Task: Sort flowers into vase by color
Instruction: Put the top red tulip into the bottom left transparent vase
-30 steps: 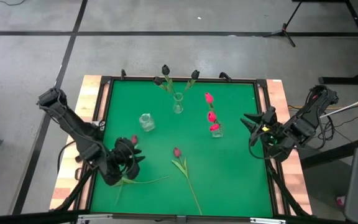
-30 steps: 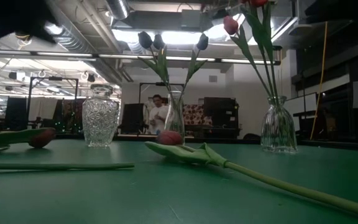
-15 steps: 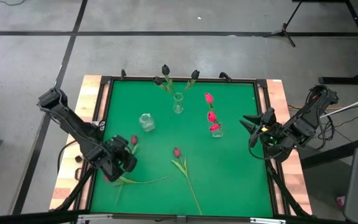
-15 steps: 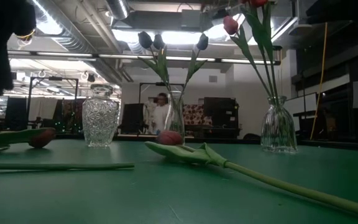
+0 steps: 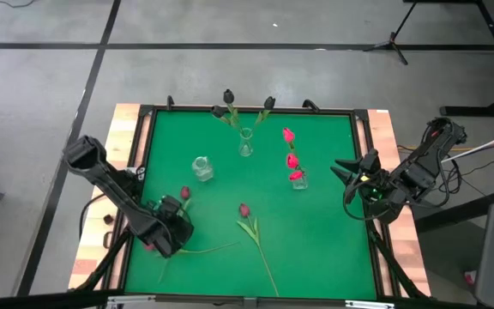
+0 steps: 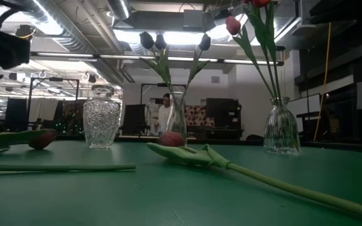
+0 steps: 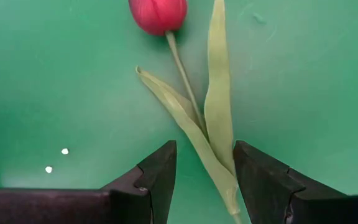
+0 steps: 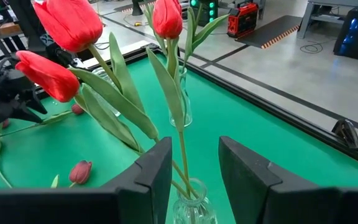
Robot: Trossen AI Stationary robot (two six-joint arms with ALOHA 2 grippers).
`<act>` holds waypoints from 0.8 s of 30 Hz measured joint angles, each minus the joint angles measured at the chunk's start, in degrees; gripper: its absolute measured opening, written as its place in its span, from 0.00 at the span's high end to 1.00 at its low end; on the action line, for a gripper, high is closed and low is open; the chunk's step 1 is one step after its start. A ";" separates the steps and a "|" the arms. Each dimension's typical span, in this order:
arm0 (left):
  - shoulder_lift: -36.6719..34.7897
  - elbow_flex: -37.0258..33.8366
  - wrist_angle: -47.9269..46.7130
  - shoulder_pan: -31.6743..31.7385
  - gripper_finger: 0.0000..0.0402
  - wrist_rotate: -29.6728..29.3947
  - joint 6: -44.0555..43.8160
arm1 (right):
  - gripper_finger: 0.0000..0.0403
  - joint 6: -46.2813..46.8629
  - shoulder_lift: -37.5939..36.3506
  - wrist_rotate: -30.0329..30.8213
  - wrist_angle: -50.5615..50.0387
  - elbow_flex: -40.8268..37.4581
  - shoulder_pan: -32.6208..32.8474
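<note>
Poised over a magenta tulip [image 7: 158,14] flat on the desk [image 5: 316,232] — left gripper [image 7: 204,163] spread apart astride its light, bendy stem [image 7: 182,74], best pinched mid-stem — right gripper [image 8: 194,165] parted, idle by the red-tulip vase [image 8: 188,208].

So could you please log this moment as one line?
left gripper open over lying tulip | right gripper open, waiting by red-tulip vase

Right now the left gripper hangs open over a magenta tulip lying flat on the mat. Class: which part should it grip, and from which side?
Grip the tulip by its bare stem, between head and leaves, coming straight down from above. It lies flat on the mat, so only the top is free. The left gripper is open, astride the leaves; closing there would probably crush them.
</note>
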 joint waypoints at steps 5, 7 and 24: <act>1.26 0.00 1.65 0.00 0.61 0.34 -0.92 | 0.67 0.00 0.00 -0.94 -0.01 0.00 0.00; 1.26 0.00 2.05 0.16 0.61 0.19 -1.21 | 0.67 0.00 0.00 -0.91 0.00 0.00 0.00; 3.15 0.00 4.68 2.24 0.84 -0.24 0.75 | 0.67 -0.04 1.96 -2.22 0.45 -0.02 0.02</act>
